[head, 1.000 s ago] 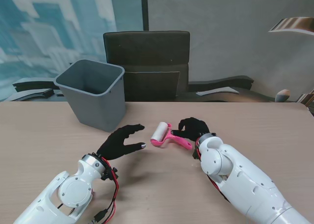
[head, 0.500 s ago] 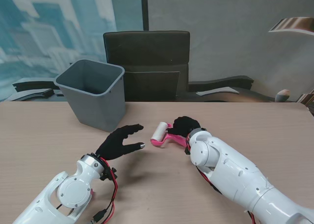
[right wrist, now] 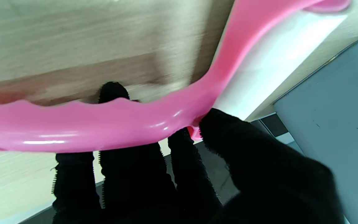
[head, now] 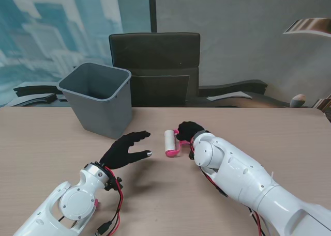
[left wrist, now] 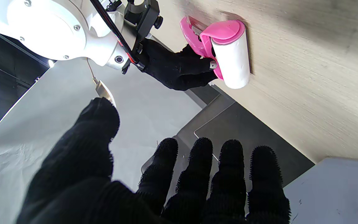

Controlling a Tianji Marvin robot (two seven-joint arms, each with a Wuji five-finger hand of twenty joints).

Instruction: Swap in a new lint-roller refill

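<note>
A pink lint roller (head: 170,143) with a white refill (left wrist: 232,62) is near the table's middle. My right hand (head: 189,131) is part open around its pink handle (right wrist: 82,124), fingers not yet closed on it, thumb near the neck. The roller's head points to the left, towards my left hand (head: 125,149). That hand hovers a short way left of the roller, fingers (left wrist: 197,168) spread and holding nothing. Whether the roller touches the table I cannot tell.
A grey waste bin (head: 98,97) stands on the table at the back left, beyond my left hand. A dark chair (head: 154,65) sits behind the table's far edge. The wooden table (head: 289,138) stretches out to the right.
My right hand is still closing on the handle and has swung the roller, so the refill now stands nearly straight and a bit further from my left hand. The left hand has barely moved.
</note>
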